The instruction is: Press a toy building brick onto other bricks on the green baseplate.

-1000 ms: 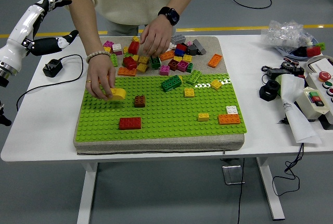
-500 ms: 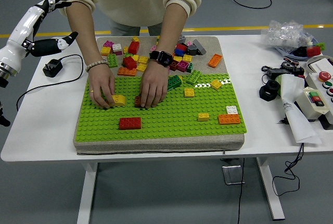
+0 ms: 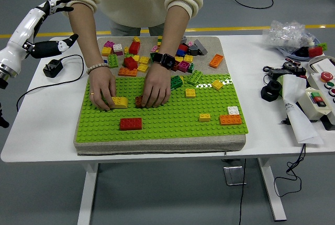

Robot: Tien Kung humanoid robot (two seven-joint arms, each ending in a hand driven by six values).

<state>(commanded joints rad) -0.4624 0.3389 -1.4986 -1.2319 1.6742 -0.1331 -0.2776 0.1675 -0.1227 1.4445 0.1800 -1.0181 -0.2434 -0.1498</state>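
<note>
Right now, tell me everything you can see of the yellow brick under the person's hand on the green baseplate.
The yellow brick is a rectangular studded block, plastic by its look, lying flat on the left part of the green baseplate. The fingers of one of the person's hands rest on its left end. Just to its right a small dark brown brick lies mostly hidden under the person's other hand. A red brick lies nearer the front edge, apart from it.

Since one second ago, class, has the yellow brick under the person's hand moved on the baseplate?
Yes. The yellow brick has moved toward the table's near edge, closer to the fixed red brick.
</note>
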